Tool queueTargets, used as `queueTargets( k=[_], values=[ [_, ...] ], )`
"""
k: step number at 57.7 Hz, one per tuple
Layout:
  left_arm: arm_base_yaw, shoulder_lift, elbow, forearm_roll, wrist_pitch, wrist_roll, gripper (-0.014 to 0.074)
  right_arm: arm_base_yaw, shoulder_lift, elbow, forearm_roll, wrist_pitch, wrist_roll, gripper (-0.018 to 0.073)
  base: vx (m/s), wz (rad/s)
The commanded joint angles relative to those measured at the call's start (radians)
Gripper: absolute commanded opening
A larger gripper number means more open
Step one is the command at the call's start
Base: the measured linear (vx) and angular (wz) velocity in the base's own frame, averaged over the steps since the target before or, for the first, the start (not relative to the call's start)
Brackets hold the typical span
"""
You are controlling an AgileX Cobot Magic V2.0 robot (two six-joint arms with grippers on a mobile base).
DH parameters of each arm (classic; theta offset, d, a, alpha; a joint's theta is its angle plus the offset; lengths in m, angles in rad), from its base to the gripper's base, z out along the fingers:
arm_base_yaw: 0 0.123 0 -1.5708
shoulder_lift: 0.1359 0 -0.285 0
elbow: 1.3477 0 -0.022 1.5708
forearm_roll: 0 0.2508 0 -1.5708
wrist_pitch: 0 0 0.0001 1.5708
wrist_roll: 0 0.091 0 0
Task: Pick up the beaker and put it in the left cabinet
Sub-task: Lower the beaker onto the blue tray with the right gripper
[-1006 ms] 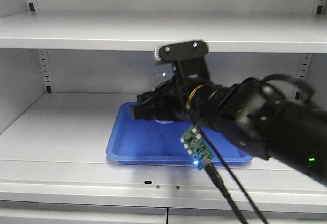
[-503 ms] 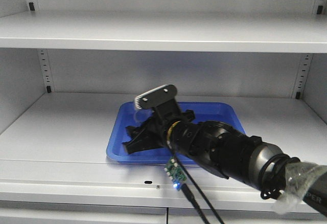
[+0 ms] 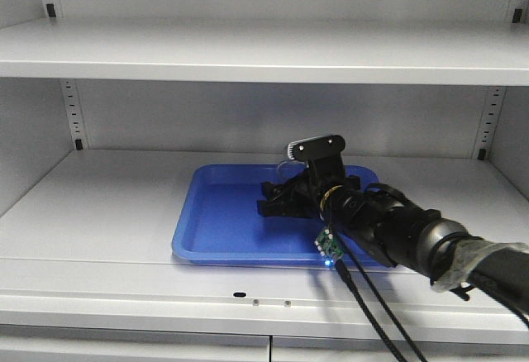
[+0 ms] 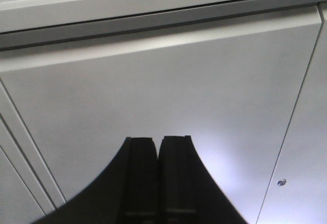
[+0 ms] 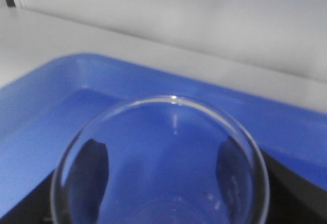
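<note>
Fingers of the right gripper closed on the beaker, one dark pad pressed against each side of the glass wall, round rim upright in between. Now low over the blue tray, toward its rear right part; half a second back, nearer the tray's front left and higher, and a second back higher still, with the wrist tipped up. Looks like the lowering stage of the placement, almost finished. Cannot tell whether the beaker's base touches the tray floor yet, since both views hide the underside. Remaining, by this reading: settle the glass, open, back out without tipping it. Behind the tray, the grey back wall of the left cabinet; above it, the next shelf. Left gripper with fingers pressed together on nothing, facing a plain grey panel, away from the tray.
</note>
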Motion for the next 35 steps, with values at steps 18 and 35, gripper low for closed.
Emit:
queueTargets(
  k=[18, 35],
  values=[
    [-0.006, -0.01, -0.019, -0.01, -0.082, -0.001, -0.0006, 0.002, -0.042, -0.044, 0.005, -0.047, -0.004, 0.0122, 0.0, 0.0],
    [-0.006, -0.01, -0.019, -0.01, -0.082, -0.001, -0.0006, 0.009, -0.043, -0.044, 0.005, -0.025, -0.003, 0.0427, 0.0, 0.0]
  ],
)
